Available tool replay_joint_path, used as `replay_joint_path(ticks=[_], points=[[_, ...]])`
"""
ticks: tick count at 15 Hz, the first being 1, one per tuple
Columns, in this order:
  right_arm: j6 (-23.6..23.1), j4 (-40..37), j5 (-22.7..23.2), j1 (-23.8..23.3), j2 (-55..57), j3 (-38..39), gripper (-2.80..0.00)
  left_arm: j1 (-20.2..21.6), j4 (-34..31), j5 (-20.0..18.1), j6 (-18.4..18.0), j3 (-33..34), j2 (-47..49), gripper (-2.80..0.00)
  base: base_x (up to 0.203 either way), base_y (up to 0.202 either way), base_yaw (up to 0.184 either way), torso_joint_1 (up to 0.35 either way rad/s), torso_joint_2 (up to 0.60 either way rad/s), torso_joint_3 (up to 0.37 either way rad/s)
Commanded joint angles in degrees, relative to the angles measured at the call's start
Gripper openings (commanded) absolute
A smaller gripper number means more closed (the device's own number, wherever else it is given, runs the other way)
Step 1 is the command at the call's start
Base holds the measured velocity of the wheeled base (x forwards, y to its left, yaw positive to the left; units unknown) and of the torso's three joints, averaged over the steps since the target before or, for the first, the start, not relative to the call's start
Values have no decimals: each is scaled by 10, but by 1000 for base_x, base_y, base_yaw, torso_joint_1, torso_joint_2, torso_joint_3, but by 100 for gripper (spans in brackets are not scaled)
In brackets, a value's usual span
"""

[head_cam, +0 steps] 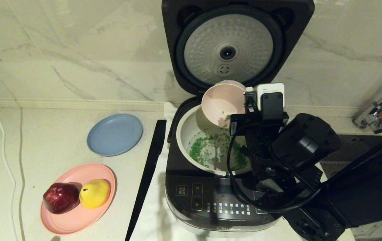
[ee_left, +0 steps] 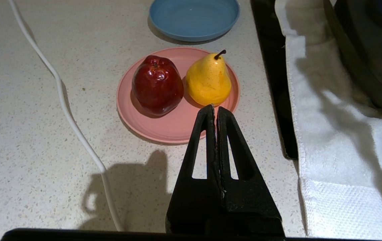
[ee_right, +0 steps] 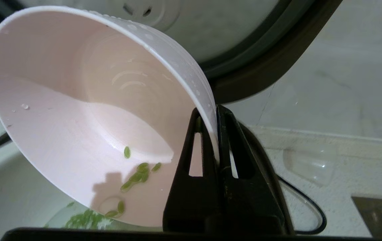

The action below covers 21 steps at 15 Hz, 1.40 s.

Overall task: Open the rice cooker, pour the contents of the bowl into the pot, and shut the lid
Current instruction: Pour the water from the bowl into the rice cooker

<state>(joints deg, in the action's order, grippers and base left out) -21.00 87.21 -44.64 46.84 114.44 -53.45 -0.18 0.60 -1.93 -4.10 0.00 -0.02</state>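
Note:
The dark grey rice cooker [head_cam: 211, 204] stands open, its lid [head_cam: 231, 47] raised upright and showing the silver dimpled disc. The cream-white pot [head_cam: 186, 134] holds most of the green contents [head_cam: 211, 149]. My right gripper [ee_right: 212, 112] is shut on the rim of the pale pink bowl [head_cam: 219, 102], which is tipped steeply over the pot's back edge. A few green bits [ee_right: 137, 175] still cling inside the bowl [ee_right: 77, 117]. My left gripper [ee_left: 215, 107] is shut and empty, hovering over the counter beside the pink plate [ee_left: 164, 129].
A pink plate [head_cam: 77, 214] with a red apple [head_cam: 60, 197] and a yellow pear [head_cam: 94, 193] sits front left. Behind it lies a blue plate [head_cam: 115, 134]. A white cloth [ee_left: 341, 150] lies under the cooker. A white cable [ee_left: 74, 127] runs along the counter's left, and a tap [head_cam: 376, 113] is at the right.

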Motion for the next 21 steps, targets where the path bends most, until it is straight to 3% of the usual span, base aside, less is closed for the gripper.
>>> replay_joint_path(ticks=[1,13,16,21], points=[[2,5,-2,4,8,1,-280,0,0,0,0,3,0,-280,0,0,0,0,0,0],[3,5,-30,21,-5,7,-280,0,0,0,0,3,0,-280,0,0,0,0,0,0],[-2,3,-48,26,-57,-7,-280,0,0,0,0,3,0,-280,0,0,0,0,0,0],[18,-144,-76,35,-175,-9,-280,0,0,0,0,3,0,-280,0,0,0,0,0,0]])
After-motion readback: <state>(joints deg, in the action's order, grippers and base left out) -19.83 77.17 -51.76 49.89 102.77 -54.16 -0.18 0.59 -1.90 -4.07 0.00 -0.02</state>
